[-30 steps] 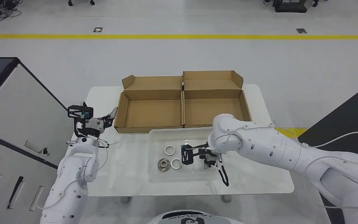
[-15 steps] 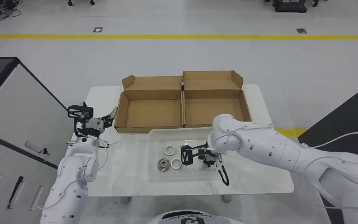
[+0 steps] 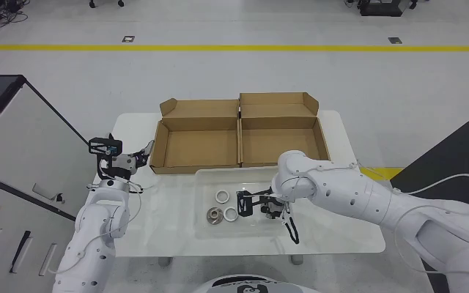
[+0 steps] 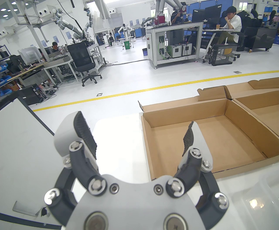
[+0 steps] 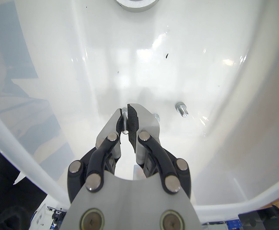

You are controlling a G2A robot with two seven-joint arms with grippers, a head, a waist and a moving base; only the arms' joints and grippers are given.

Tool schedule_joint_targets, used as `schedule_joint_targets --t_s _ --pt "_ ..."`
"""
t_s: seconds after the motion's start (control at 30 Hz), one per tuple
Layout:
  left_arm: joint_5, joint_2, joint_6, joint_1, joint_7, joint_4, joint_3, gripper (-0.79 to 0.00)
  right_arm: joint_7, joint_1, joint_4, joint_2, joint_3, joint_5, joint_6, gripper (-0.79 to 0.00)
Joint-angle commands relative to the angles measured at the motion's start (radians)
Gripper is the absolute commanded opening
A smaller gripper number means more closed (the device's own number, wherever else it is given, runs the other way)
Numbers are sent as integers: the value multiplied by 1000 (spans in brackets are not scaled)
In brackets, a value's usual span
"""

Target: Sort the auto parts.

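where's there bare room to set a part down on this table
The left box and right box have bare floors. The table is bare between the tray and the left gripper. Crowded: inside the tray, with rings and the right gripper over a bolt.

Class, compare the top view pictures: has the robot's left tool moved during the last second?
No. The left tool stays open at the same spot, just beside the outer wall of the nearer cardboard box.

Silver ring [image 5: 136, 5] partly beyond the edge.
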Motion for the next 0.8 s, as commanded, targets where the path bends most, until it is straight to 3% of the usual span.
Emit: schedule_joint_targets --t_s 0.0,0.4,0.7,0.77 --pt "0 0 0 0 0 0 0 0 3 4 -6 2 0 3 4 -785" --pt "0 0 0 0 0 0 0 0 -5 83 -89 50 3 74 -5 -785" --pt "0 0 0 0 0 0 0 0 -214 36 -174 117 111 35 -74 -785" --pt "0 0 0 0 0 0 0 0 -214 36 -174 117 111 35 -74 -785"
